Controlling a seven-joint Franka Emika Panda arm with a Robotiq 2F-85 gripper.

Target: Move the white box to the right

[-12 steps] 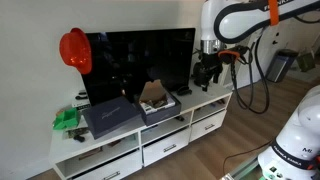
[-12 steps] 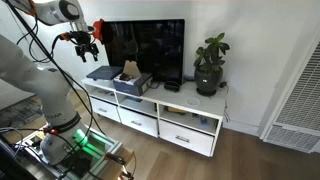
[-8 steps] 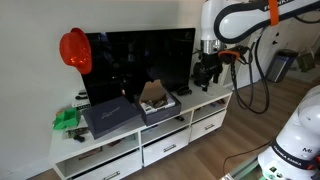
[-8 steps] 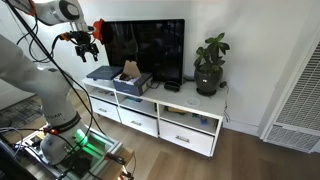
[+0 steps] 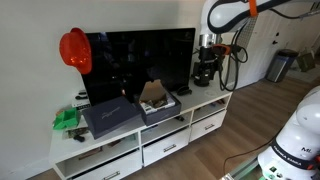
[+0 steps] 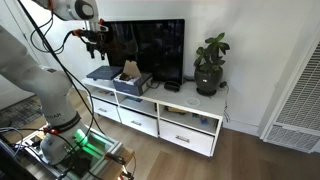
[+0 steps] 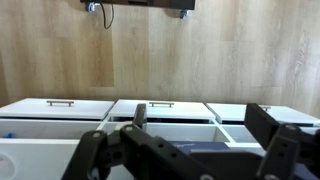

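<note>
While the arm [image 5: 222, 14] carries it in the air in front of the TV stand [image 6: 182, 98], the gripper [image 6: 94, 42] hangs with its tips pointing down. In the wrist view its fingers [image 7: 97, 158] stand wide apart at the two sides of the picture, spread open, and they hold nothing. A dark blue patch shows between them there, but I cannot tell what it is. Beyond the fingers that view takes in the white drawers [image 7: 60, 108] of the stand and the wooden floor [image 7: 160, 50].

Below the gripper and well apart from it, the white box [image 6: 130, 78] sits on top of the stand in front of the TV [image 6: 150, 50], its brown flaps open upward. In both exterior views it lies just beside the dark navy box [image 5: 108, 116], at the side of it nearer the middle of the stand; they look to be touching.

Farther out, a red helmet [image 5: 74, 48] hangs at one edge of the TV, and a green object [image 5: 66, 119] lies on the stand under it. A potted plant [image 6: 210, 66] stands at the opposite end of the stand, farthest from the white box.
</note>
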